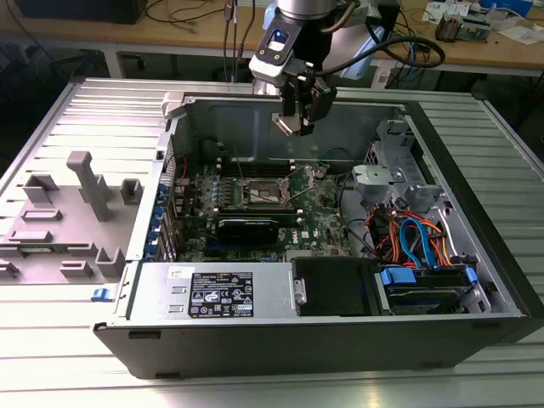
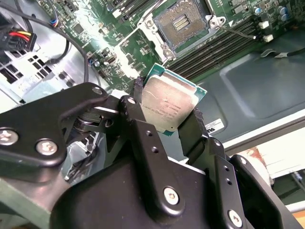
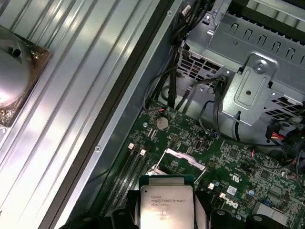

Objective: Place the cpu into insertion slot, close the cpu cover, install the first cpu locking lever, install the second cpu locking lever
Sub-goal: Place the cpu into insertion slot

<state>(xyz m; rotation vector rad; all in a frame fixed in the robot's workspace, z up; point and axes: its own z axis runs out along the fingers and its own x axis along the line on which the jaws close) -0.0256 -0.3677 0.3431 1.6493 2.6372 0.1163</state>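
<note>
While we are gripping the cpu (image 2: 169,107) by its edges between the clenched jaws, it is hanging above the open computer case (image 1: 297,344), well apart from the insertion slot (image 2: 183,23), which is lying bare on the green motherboard (image 2: 102,36); we are judging seating, closing and both lockings as not yet done.

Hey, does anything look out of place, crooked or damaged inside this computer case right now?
Nothing stands out. The cpu is clamped in the tool and hangs above the motherboard. The insertion slot lies open and empty, with no damage that I can see.
</note>
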